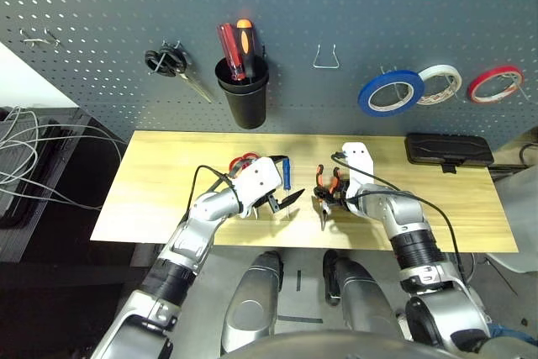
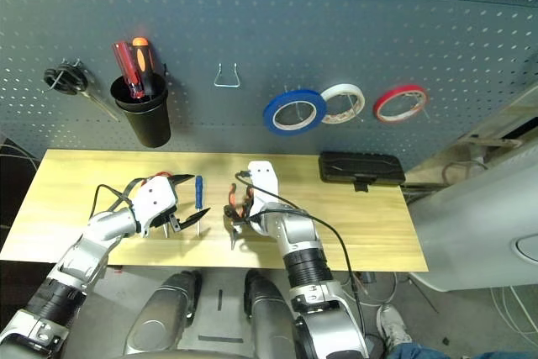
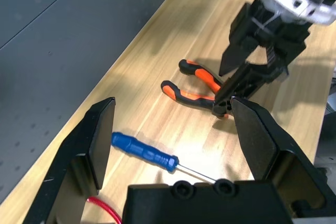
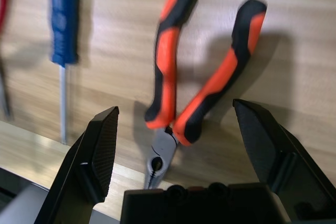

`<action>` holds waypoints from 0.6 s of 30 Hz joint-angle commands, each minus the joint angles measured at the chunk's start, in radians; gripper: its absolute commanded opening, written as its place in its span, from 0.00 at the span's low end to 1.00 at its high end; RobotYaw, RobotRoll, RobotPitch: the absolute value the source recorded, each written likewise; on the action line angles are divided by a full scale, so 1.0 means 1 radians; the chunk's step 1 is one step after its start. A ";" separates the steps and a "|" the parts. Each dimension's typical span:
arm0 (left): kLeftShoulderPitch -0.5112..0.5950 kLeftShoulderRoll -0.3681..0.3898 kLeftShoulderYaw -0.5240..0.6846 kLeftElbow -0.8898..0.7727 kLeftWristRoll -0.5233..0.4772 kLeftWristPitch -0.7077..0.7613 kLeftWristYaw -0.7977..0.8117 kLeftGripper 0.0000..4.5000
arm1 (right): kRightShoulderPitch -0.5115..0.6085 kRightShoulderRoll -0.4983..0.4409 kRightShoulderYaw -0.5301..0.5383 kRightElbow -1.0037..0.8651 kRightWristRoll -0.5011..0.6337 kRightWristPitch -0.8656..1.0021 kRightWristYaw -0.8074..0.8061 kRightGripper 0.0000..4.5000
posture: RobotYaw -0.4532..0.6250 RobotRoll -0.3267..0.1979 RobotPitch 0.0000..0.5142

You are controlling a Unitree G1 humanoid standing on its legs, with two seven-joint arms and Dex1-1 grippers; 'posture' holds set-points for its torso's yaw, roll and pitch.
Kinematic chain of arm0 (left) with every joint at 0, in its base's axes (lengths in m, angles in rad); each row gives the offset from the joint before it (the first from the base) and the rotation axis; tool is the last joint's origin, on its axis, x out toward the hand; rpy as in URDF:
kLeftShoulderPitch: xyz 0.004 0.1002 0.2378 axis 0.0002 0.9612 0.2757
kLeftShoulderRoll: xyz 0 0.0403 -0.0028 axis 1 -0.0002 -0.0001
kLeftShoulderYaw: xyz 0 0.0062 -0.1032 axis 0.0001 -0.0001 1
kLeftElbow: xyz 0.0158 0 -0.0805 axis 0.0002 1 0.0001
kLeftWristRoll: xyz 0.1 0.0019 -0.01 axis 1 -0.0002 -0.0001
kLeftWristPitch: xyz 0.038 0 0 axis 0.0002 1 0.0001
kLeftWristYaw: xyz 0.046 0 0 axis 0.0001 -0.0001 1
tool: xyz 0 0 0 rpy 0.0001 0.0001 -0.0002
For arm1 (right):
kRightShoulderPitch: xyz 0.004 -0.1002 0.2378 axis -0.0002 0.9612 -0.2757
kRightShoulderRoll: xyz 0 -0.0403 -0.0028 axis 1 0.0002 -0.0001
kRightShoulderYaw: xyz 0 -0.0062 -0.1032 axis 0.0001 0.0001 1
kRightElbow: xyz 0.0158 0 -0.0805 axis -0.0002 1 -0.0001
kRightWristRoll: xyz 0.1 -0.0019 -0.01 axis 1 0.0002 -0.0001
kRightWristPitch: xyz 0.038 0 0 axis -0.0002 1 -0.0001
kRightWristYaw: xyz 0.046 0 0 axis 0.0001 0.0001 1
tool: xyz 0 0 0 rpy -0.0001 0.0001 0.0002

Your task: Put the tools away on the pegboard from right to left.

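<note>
On the pegboard, left to right, hung black-handled scissors, a black cup holding two screwdrivers, a bare metal hook, then the blue tape ring, a white tape ring and a red tape ring. On the wooden bench below, the left gripper stood wide open and held nothing, with the red-handled scissors partly hidden behind it. Just beside its fingers lay the slim blue-handled screwdriver, shaft toward the bench's near edge. Next came the orange-and-black-handled pliers, flat on the bench, nose toward the near edge. The right gripper hung over them, pointing down, fingers spread wide to either side of the handles and gripping nothing. A black case lay farther right.
</note>
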 commanded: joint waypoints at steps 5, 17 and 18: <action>0.075 0.019 0.004 -0.074 0.007 0.038 0.019 1.00 | -0.068 0.038 -0.072 0.164 -0.004 -0.037 -0.105 1.00 | 0.69 0.62 0.52; 0.082 0.028 0.004 -0.085 0.004 0.049 0.029 1.00 | -0.174 0.067 -0.079 0.356 -0.021 -0.121 -0.141 0.78 | 0.69 0.62 0.51; 0.078 0.027 0.004 -0.081 0.003 0.045 0.029 1.00 | -0.172 0.064 -0.078 0.350 -0.021 -0.108 -0.137 0.71 | 0.68 0.62 0.50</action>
